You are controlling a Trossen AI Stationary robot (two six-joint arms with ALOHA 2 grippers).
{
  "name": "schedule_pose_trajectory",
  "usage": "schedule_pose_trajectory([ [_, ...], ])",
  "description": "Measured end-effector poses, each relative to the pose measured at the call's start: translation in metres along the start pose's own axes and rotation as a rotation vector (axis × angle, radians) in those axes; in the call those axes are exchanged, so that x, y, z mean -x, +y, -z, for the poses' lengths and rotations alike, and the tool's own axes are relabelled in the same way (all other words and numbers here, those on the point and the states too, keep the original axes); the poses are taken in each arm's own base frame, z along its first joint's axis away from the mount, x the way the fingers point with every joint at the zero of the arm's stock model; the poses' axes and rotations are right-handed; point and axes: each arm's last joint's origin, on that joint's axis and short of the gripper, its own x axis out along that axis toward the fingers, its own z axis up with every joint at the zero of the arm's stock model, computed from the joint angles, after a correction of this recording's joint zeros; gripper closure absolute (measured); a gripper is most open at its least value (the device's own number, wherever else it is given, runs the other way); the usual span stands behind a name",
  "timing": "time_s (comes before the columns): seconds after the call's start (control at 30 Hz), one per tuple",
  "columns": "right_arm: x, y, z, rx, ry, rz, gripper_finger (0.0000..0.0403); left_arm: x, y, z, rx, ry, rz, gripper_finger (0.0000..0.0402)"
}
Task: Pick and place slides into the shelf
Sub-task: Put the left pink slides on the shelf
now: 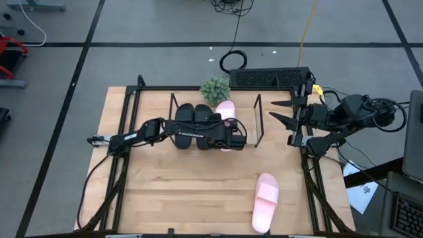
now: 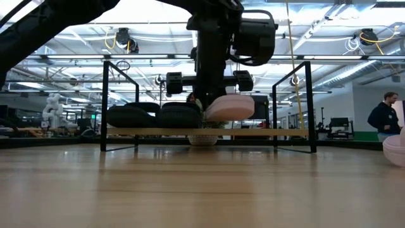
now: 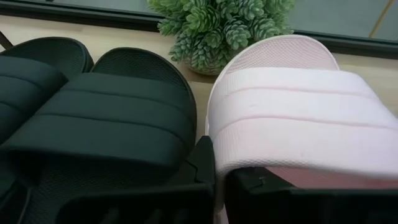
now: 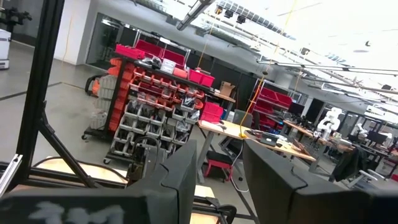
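One pink slide (image 1: 265, 203) is lying at five o'clock from your left gripper (image 1: 236, 137), which is clamping its mate (image 3: 298, 106) on the shelf (image 1: 256, 119).

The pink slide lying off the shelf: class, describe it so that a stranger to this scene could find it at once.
Start at the wooden table and find the wire shelf near its far edge, which holds two black slides and one pink slide. Come toward the near edge, right of the middle: the loose pink slide lies alone on bare wood, the only one outside the shelf.
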Motion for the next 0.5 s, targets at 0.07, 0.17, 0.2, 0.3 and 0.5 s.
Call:
schedule_pose_trajectory([
  [0.07,0.0,0.0,0.0,0.0,0.0,0.0,0.0282,-0.0013,-0.0001,-0.001,0.002,-0.001,-0.003,0.0399],
  [0.17,0.0,0.0,0.0,0.0,0.0,0.0,0.0282,-0.0036,-0.0003,-0.0027,0.006,-0.001,-0.007,0.0399],
  [0.2,0.0,0.0,0.0,0.0,0.0,0.0,0.0282,-0.0046,-0.0004,-0.0035,0.007,-0.002,-0.009,0.0399],
  [0.3,0.0,0.0,0.0,0.0,0.0,0.0,0.0282,-0.0074,-0.0019,-0.0054,0.016,0.0,-0.006,0.0399],
  [0.5,0.0,0.0,0.0,0.0,0.0,0.0,0.0282,-0.0104,-0.0066,-0.0072,0.006,0.004,0.021,0.038],
])
